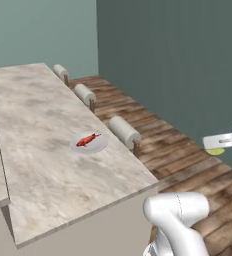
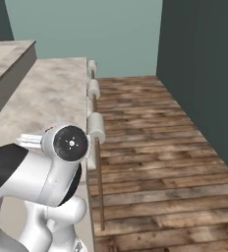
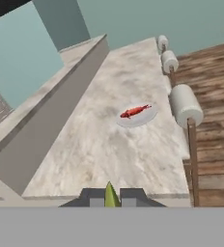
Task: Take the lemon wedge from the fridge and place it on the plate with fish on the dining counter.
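- Lemon wedge [image 3: 111, 195] sits pinched between the two dark fingertips of the end effector [image 3: 112, 198], which is closed on it; its yellow-green tip sticks up between them in the hand view.
- From the left base view, the end effector [image 1: 219, 144] is out over the wooden floor [image 1: 188, 150], well apart from the counter [image 1: 48, 165], with a sliver of yellow-green at its underside that is probably the wedge [image 1: 216, 151].
- Plate [image 3: 137, 116] rests on the marbled counter top near the edge that faces the stools, with the red-orange fish [image 3: 135, 111] lying across it.
- Three pale round stools [image 1: 124, 131] stand in a row along that side of the counter.
- White arm [image 2: 47, 172] fills the lower left of the right base view.
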